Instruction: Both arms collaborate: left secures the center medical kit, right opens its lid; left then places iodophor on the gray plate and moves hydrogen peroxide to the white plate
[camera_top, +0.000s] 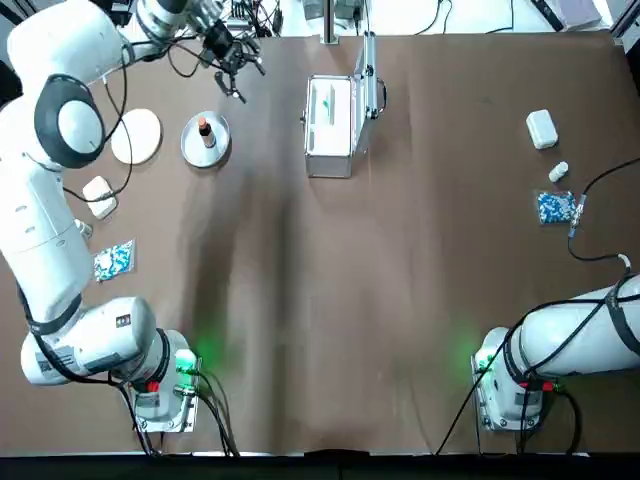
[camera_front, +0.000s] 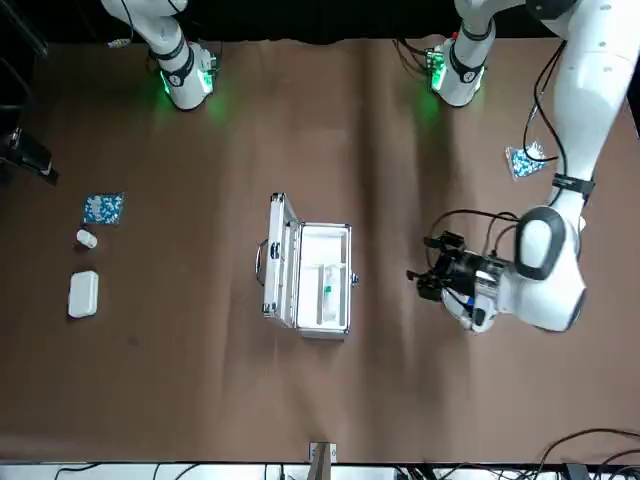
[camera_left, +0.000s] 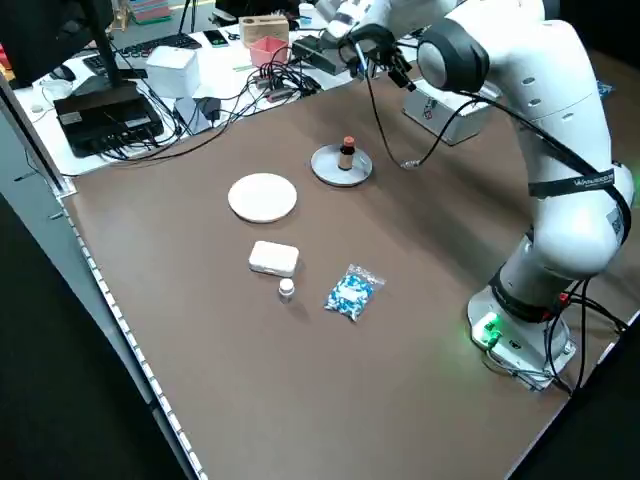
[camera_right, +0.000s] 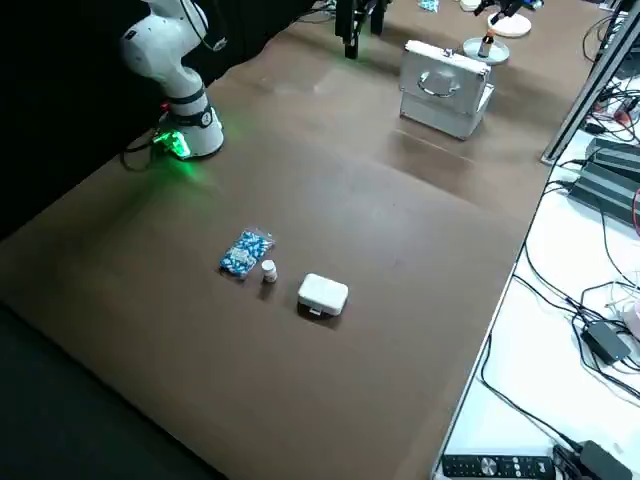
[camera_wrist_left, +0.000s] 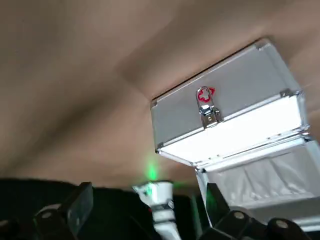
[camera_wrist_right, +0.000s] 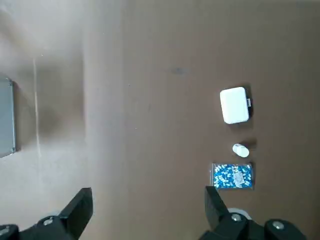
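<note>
The silver medical kit (camera_top: 330, 128) stands open at the table's far middle, its lid (camera_top: 368, 85) upright on the robot's right. Inside lies a pale item with a green mark (camera_front: 327, 289); I cannot tell whether it is the hydrogen peroxide. The brown iodophor (camera_top: 204, 130) stands on the gray plate (camera_top: 190, 150), and the white plate (camera_top: 137, 137) lies just left of it. My left gripper (camera_top: 237, 65) hovers open and empty between the gray plate and the kit, beyond the plate. My right gripper (camera_wrist_right: 150, 220) hangs open high over the table's right half.
A rounded white box (camera_top: 541, 128), a small white bottle (camera_top: 558, 172) and a blue pill bag (camera_top: 555, 207) lie at the far right. Another white box (camera_top: 98, 192) and pill bag (camera_top: 113, 260) lie at the left.
</note>
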